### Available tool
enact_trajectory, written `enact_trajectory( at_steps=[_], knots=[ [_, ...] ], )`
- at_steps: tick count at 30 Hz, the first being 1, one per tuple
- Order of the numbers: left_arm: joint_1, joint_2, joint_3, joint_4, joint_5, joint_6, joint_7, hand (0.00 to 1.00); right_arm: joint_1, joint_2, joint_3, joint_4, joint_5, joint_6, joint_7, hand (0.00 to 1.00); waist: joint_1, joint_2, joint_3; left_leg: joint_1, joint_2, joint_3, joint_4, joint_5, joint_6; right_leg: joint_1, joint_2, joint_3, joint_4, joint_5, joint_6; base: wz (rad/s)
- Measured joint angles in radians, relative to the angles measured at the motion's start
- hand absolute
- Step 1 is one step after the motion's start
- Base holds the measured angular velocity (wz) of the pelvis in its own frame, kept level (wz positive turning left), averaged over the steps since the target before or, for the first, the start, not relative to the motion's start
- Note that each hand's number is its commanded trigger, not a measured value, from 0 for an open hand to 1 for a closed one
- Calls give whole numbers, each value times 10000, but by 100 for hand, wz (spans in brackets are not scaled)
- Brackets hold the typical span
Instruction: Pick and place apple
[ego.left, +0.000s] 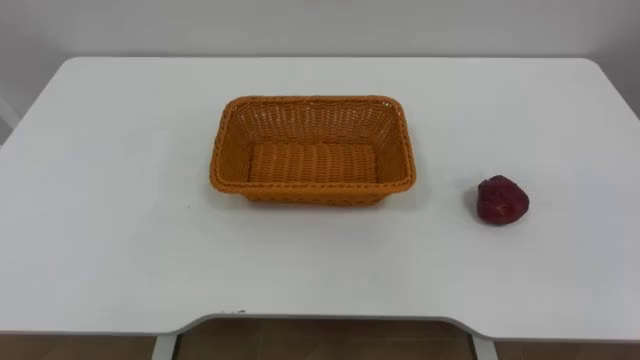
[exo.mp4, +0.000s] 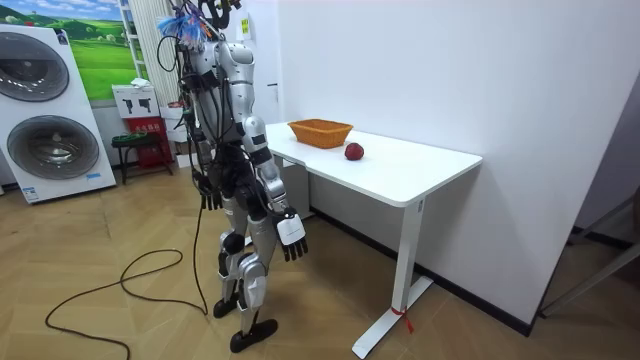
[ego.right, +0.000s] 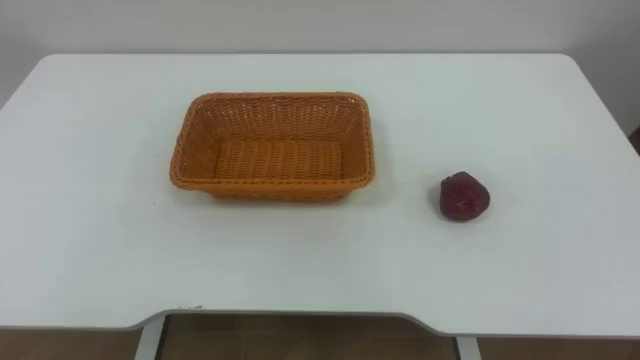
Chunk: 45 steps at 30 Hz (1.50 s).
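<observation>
A dark red apple (ego.left: 501, 200) lies on the white table (ego.left: 110, 210), to the right of an orange woven basket (ego.left: 229, 140) with nothing in it. A hand's width of bare tabletop separates the two. In the room view I stand upright at the table's long edge, facing the basket (exo.mp4: 320, 131) and the apple (exo.mp4: 354, 152). Both arms hang at my sides, below the tabletop. My right hand (exo.mp4: 292, 236) hangs nearer the camera, my left hand (exo.mp4: 208, 191) on my far side. Fingers of both are relaxed and hold nothing.
The table stands against a white wall, with its front edge (ego.left: 330, 322) close before me. In the room view, washing machines (exo.mp4: 45, 115) and a small stool (exo.mp4: 132, 145) stand behind me at the room view's left.
</observation>
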<state>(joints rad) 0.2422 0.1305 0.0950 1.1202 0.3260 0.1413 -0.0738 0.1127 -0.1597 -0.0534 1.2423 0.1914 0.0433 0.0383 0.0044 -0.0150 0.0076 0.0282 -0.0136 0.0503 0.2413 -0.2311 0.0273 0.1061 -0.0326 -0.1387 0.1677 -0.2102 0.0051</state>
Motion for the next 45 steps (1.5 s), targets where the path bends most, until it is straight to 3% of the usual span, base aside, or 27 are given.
enact_trajectory(
  at_steps=[7, 12, 15, 21, 26, 33, 36, 41, 45],
  knots=[
    [3, 0, 3, -16, -23, 20, 44, 0, -2, -8, 68, -9, 200, 16, -18, 0, 12, -13, -1, 16, -1, 12, -24, -2, 1, -34, -2, 0, 1, -6, -5, 0],
    [-53, -1, 22, 42, -74, -3, 286, 0, 55, 91, 48, 83, 1455, 14, -356, 0, -26, -36, 12, 114, -1, 7, -37, -2, 1, 23, -1, 12, 10, -8, -7, 0],
    [-46, -1, 81, 211, -129, -173, 500, 0, 81, 185, -556, 94, 2631, 18, -740, 0, -56, -23, 55, 265, 0, 45, -61, -3, 1, 163, -1, 33, 13, -9, -5, -1],
    [96, 3, 1040, 101, -183, -407, 845, 0, -139, 69, -3248, -606, 6578, -31, -2382, 0, -585, -63, 35, 311, -14, 52, -75, -7, 0, 210, 1, 68, 14, -26, 5, 0],
    [173, 35, 1620, 13, -190, -675, 1177, 0, -127, 84, -4615, -2586, 7052, -478, -4171, 0, -849, -6, -12, 330, -24, 156, -77, -7, 4, 178, 7, 222, 31, -26, 9, -7],
    [217, 126, 1749, -333, -395, -912, 1589, 0, -243, -44, -5343, -6562, 6364, -1247, -7621, 0, -852, -132, -93, 133, -25, 294, -79, -2, 9, -116, 1, 334, 227, -69, 27, -7],
    [232, 220, 1748, -332, -395, -995, 1595, 0, -470, -213, -5420, -7111, 5702, -1604, -8561, 0, -843, -219, -129, 102, -21, 273, -50, -3, 9, -114, 1, 288, 219, -66, 25, 3],
    [343, 226, 1329, -404, -404, -991, 1803, 0, -485, -359, -5075, -9608, 2888, -1829, -10260, 0, -773, -136, -128, -79, 2, 292, -40, -2, 9, -378, 8, 309, 364, -49, 29, -2],
    [339, 223, 887, -412, -399, -996, 1825, 0, -457, -395, -4573, -11001, 773, -1897, -10633, 0, -747, -76, -103, -69, 4, 292, -47, 0, 10, -406, 11, 305, 368, -49, 28, 0]
  ],
)
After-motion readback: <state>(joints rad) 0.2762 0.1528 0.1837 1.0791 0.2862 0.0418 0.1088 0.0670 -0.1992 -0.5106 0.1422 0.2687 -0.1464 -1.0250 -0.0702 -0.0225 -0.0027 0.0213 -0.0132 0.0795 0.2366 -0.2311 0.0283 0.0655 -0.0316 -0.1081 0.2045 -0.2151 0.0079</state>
